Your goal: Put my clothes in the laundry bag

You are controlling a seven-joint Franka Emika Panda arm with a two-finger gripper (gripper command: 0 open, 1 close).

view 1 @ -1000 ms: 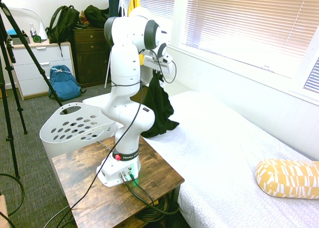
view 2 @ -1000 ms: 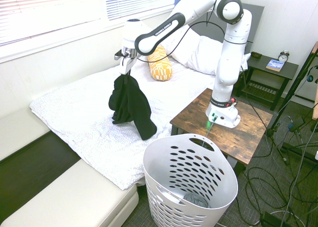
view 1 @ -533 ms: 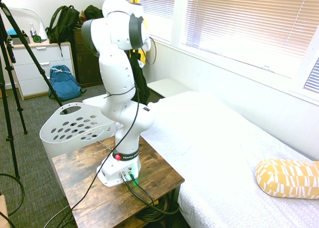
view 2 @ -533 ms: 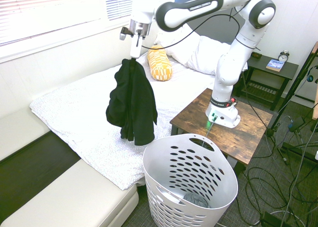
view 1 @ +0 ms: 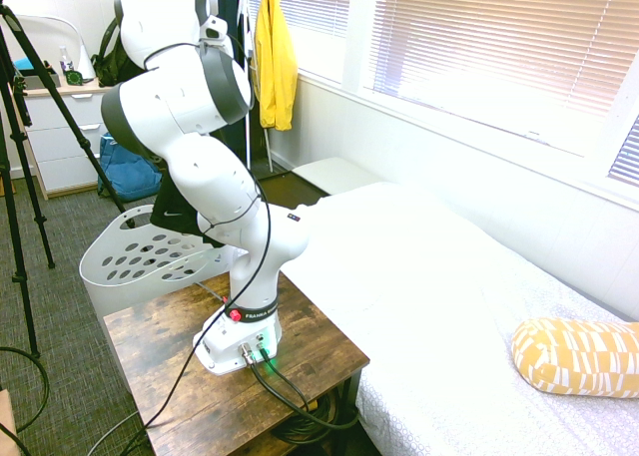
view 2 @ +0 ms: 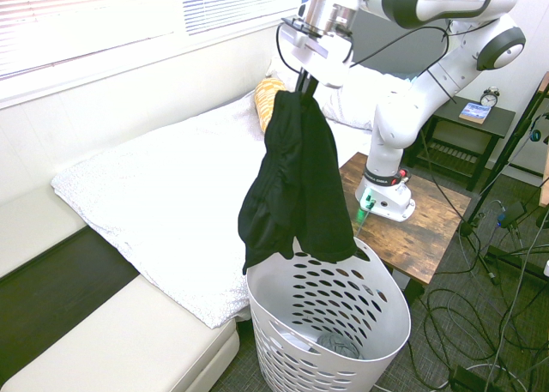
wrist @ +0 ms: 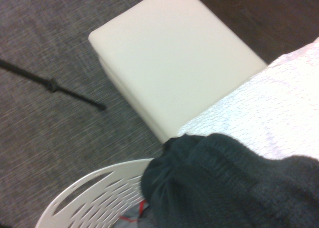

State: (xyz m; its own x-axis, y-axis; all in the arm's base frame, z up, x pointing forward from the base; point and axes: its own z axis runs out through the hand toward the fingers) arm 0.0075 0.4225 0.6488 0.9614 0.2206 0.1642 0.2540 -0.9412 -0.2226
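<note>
Having swung from over the bed toward the laundry basket (view 2: 386, 328), the gripper (view 2: 306, 83) is pinching the black garment (view 2: 296, 182); it is hanging limp, probably light and soft, best held by its bunched top.

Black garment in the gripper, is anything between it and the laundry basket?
Nothing visible blocks it: the black garment hangs from the gripper beside and partly over the rim of the open white basket.
</note>
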